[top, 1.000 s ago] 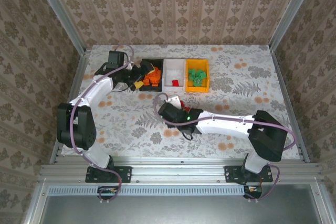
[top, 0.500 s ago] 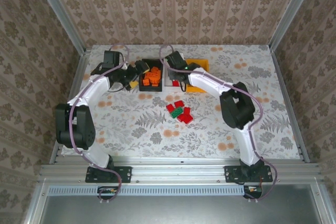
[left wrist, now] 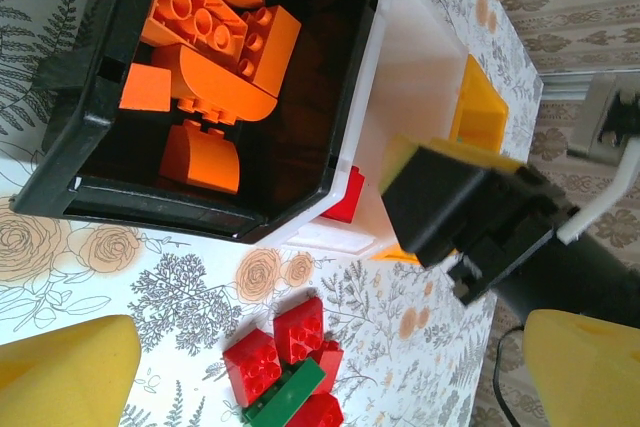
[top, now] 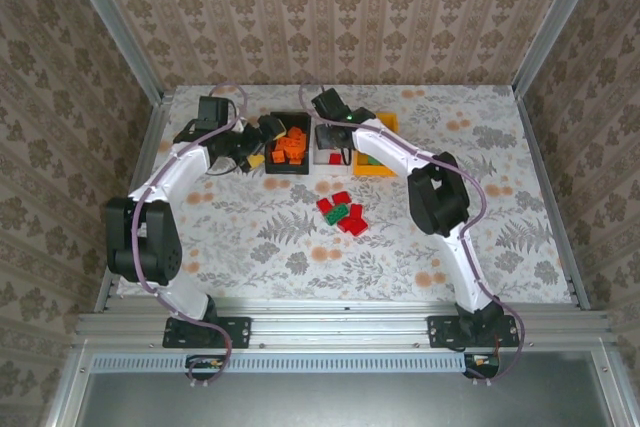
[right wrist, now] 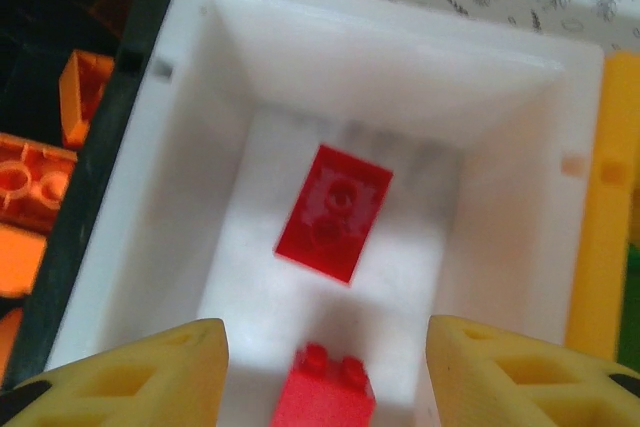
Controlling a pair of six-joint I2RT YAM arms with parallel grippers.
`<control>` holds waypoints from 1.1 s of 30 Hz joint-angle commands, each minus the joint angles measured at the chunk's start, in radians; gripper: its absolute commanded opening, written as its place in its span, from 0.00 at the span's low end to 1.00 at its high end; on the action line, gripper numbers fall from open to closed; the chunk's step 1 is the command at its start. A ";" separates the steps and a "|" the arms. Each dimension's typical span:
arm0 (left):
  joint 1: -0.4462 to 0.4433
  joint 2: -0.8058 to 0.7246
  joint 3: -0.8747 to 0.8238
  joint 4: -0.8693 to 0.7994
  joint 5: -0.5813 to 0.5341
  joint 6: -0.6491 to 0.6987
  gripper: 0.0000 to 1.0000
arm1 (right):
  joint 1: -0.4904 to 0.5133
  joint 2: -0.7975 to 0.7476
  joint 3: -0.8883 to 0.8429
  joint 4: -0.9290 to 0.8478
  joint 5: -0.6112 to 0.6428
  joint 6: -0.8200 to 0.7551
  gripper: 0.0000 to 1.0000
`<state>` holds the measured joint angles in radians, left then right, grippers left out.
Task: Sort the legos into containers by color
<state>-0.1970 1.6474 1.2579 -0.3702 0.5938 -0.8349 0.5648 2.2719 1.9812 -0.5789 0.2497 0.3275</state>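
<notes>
Floral table point(top: 480, 227) carries black bin point(top: 285, 172), white bin point(top: 322, 152), yellow bin point(top: 372, 171), loose red-green legos point(top: 342, 213)

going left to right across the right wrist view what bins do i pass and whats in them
black plastic bin with orange studded bricks → white plastic bin with red studded bricks → orange-yellow plastic bin, contents hidden

Both end effectors point(left wrist: 330, 367) point(right wrist: 325, 372) spread wide

Right gripper point(right wrist: 325, 367) moved from the loose table pile point(top: 342, 214) to over the white bin point(right wrist: 180, 197), jaws now apart, blurred red brick point(right wrist: 335, 212) newly inside.
</notes>
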 commanded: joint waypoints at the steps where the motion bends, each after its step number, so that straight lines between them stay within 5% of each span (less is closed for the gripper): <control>1: -0.026 -0.011 0.020 0.005 0.022 0.008 1.00 | 0.026 -0.230 -0.203 0.093 -0.033 -0.024 0.56; 7: -0.100 -0.002 0.023 0.009 0.037 0.005 1.00 | 0.075 -0.618 -0.791 0.218 -0.122 -0.032 0.71; 11: -0.122 0.011 0.014 0.029 0.041 -0.013 1.00 | 0.153 -0.740 -0.999 0.185 -0.189 -0.036 0.77; 23: -0.150 0.032 0.023 0.006 0.033 0.014 1.00 | 0.216 -0.636 -1.044 0.175 -0.133 -0.092 0.87; 33: -0.150 0.038 0.026 0.001 0.034 0.017 1.00 | 0.201 -0.562 -1.013 0.171 -0.024 -0.115 0.82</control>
<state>-0.3458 1.6817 1.2579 -0.3561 0.6178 -0.8375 0.7719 1.6897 0.9356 -0.4023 0.1501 0.2321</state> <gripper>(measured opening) 0.997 0.826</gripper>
